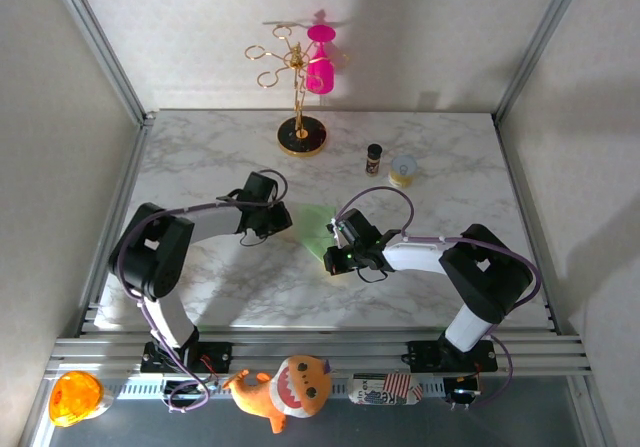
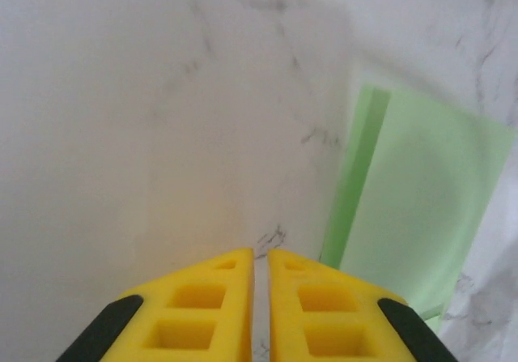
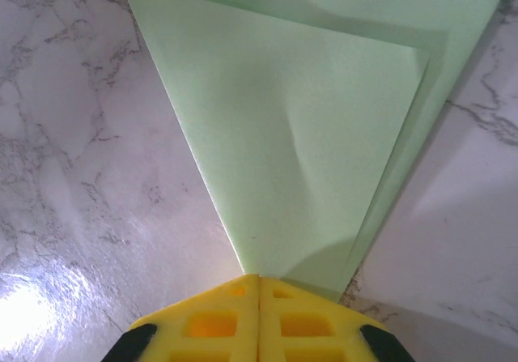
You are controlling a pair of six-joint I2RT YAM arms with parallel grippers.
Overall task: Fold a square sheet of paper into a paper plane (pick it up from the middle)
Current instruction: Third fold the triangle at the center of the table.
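Right jaws (image 3: 259, 285) closed, pressing folded paper plane (image 3: 316, 135) onto table (image 3: 73, 176).

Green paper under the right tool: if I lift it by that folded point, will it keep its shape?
Probably droops: the green paper looks thin, and the layers already bow. It likely slides easily on the glossy marble table. The right tool, shut at its point, would probably carry it with little effort.

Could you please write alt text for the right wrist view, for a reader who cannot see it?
The right gripper, its yellow fingers closed together, sits at the narrow end of the pale green folded paper, which widens away from it in overlapping layers. The paper lies flat on the white marble table.
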